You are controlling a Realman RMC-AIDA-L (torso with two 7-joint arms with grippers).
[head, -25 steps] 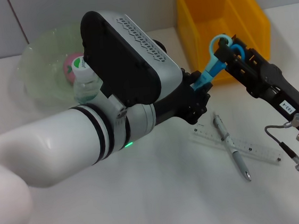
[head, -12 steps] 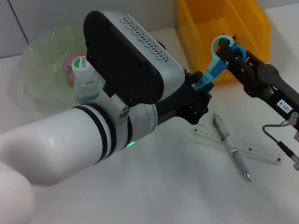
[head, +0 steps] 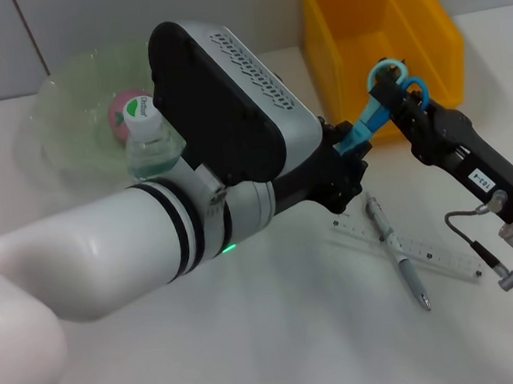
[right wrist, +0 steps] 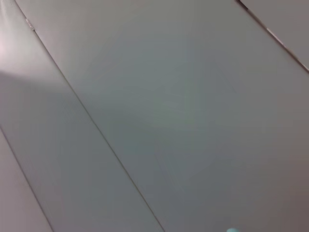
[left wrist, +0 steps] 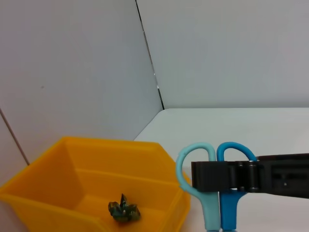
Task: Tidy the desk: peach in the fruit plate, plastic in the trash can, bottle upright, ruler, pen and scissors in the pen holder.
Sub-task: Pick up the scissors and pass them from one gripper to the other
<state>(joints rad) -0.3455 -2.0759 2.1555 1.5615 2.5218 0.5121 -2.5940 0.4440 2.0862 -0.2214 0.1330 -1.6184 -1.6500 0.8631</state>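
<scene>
step in hand: scissors [head: 378, 104] transfer. right gripper [head: 400, 94] clamps the handles; left gripper [head: 345, 160] holds the blades. next, you carry them toward the pen holder, not in view.

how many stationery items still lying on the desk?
2: the pen and the ruler, crossed on the table near the right arm. The scissors are held between both grippers. The left arm may hide others.

A: What sat on the white table [head: 281, 336]?
B: Ruler [head: 433, 252] with pen [head: 395, 249] lying across it, yellow bin [head: 377, 32], green plate [head: 79, 119], upright bottle [head: 150, 143] beside the plate
</scene>
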